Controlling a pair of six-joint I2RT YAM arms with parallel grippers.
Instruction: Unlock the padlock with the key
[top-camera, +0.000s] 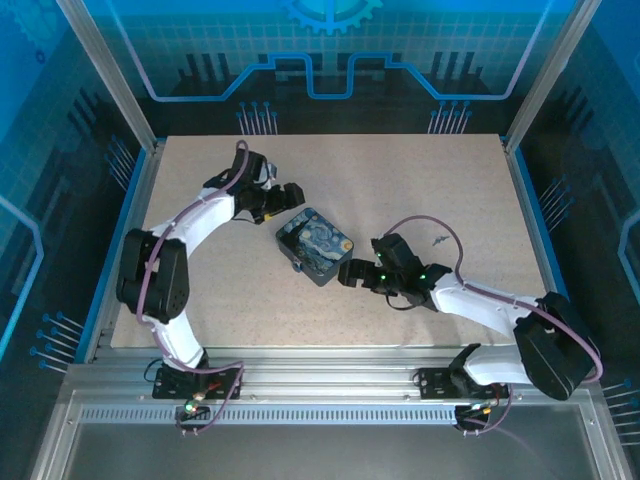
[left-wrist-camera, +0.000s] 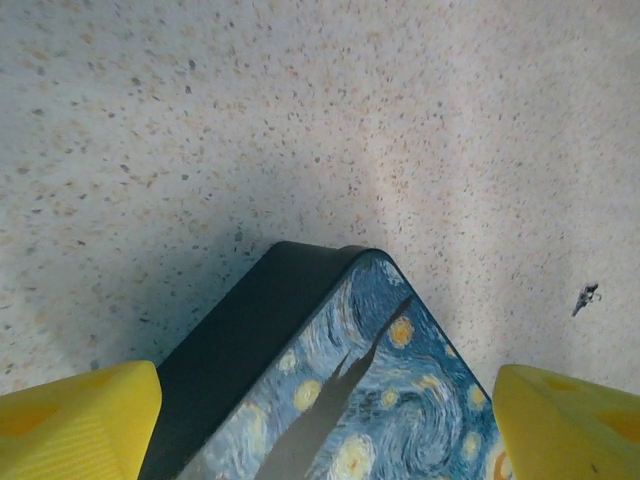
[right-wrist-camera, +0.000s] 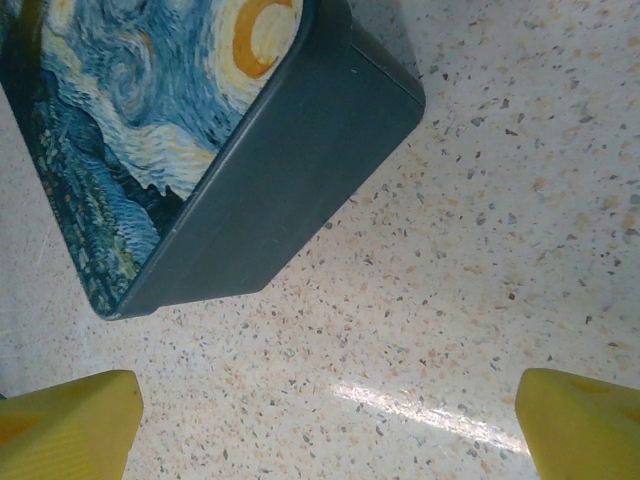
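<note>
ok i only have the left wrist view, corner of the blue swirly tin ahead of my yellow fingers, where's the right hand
Observer: From above, the right hand is open at the near-right side of the dark blue rectangular painted tin, not touching it.
Operator: and that tiny dark speck off to my right
Observer: The small dark metal piece lies alone on the speckled table, right of the tin and apart from it; probably the key.
Operator: any padlock
Observer: A small nub pokes out at the tin's near-left edge; it is too small to say whether it's the padlock.
</note>
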